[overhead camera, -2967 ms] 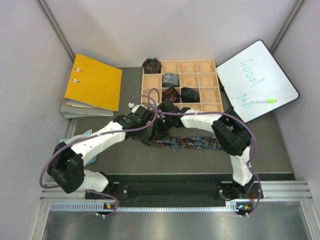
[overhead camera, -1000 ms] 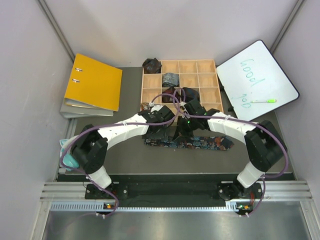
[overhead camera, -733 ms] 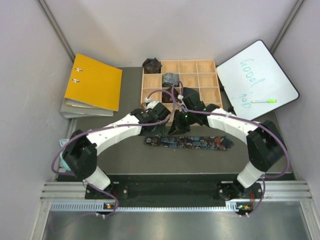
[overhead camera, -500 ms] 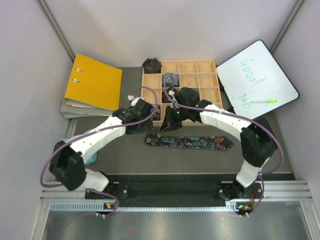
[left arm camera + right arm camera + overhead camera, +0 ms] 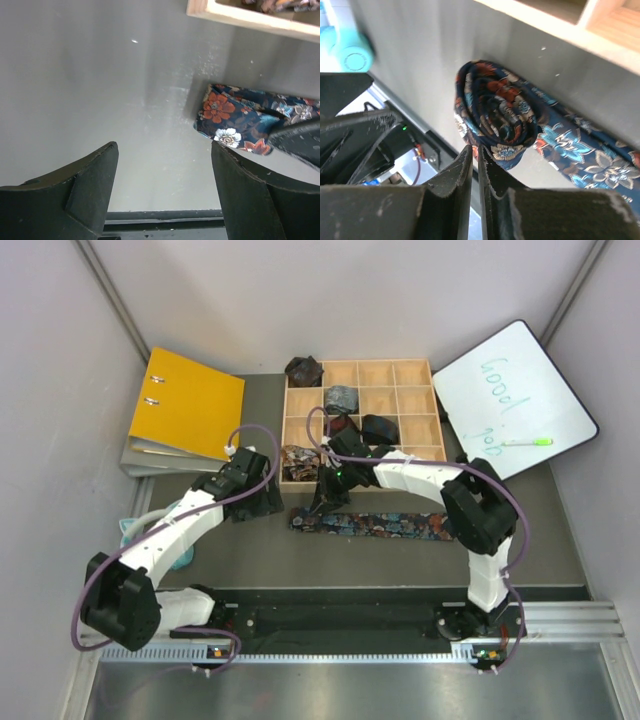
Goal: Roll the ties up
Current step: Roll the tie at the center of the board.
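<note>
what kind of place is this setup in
Probably a robot test cell, not a home: plain grey walls box in a dark table, with a yellow ring binder and a white marker board at its edges.

tie (image 5: 390, 525) flat, centre; right gripper (image 5: 318, 510) at its left end; left gripper (image 5: 262, 502) apart, further left; tray (image 5: 410, 400) above, holding bundles (image 5: 341, 397); binder (image 5: 187, 403) upper left; whiteboard (image 5: 515, 400) upper right

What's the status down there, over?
Left gripper open, empty. Right gripper shut above floral tie, rolled at one end, rest flat. Wooden tray close beside.
</note>
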Motion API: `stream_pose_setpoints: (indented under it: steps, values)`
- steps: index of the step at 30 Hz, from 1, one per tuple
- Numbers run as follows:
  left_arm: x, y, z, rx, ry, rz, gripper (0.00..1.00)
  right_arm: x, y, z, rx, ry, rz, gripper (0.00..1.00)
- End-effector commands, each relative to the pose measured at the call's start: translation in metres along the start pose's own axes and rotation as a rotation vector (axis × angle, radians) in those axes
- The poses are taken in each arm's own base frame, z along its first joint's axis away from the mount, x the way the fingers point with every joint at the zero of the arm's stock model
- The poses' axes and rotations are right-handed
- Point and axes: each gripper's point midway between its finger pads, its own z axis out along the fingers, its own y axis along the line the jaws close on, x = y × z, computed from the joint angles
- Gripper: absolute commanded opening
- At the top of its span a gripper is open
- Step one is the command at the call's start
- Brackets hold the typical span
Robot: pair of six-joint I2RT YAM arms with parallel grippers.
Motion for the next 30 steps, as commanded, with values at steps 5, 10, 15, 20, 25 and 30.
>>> stream_pose_setpoints:
  steps: [5,10,15,20,25,30]
  values:
    - [-0.006,-0.029,0.002,0.174,-0.028,-0.017,0.79,-0.001,-0.017,0.007,0.009,-0.030,-0.027,0.09]
    - [0.000,-0.045,0.007,0.267,0.002,-0.026,0.79,0.003,-0.037,0.008,0.026,-0.027,-0.007,0.09]
    - [0.005,-0.060,0.017,0.348,0.027,-0.033,0.79,0.005,-0.040,0.009,0.024,-0.024,-0.007,0.09]
    - [0.011,-0.069,0.027,0.388,0.062,-0.040,0.77,0.002,-0.041,0.005,0.022,-0.029,-0.005,0.09]
    - [0.016,-0.078,0.033,0.446,0.080,-0.036,0.75,-0.001,-0.043,0.001,0.023,-0.034,-0.007,0.09]
    - [0.027,-0.076,0.044,0.442,0.118,-0.046,0.71,0.001,-0.046,0.002,0.026,-0.032,-0.004,0.09]
